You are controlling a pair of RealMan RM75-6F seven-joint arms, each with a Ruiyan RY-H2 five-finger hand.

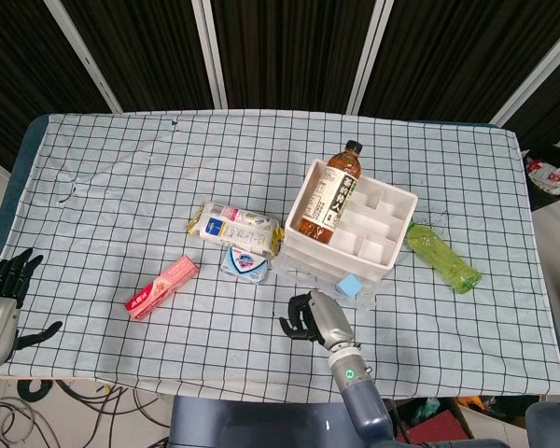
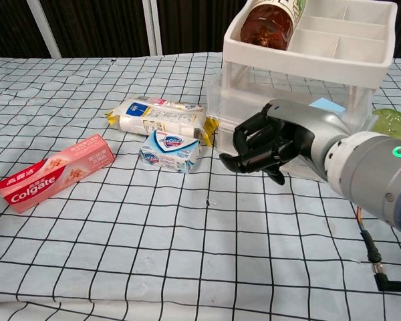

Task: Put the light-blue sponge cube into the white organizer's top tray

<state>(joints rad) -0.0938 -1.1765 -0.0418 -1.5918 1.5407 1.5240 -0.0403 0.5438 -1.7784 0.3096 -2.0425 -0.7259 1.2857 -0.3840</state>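
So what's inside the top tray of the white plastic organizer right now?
In the white organizer's top tray a brown tea bottle lies in the long left compartment. The other compartments look empty. Anything under the bottle is hidden.

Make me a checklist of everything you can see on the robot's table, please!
Surface: table under a white cloth with black grid.
Job's things: light-blue sponge cube in the white organizer's pulled-out clear drawer; top tray holds a brown tea bottle.
Clutter: toothpaste box, soap box, snack pack, green bottle.
Hands: right hand curled, empty, left of the sponge; left hand open at the table edge.
Cables: wire beside right arm.
Surroundings: dark panels behind.
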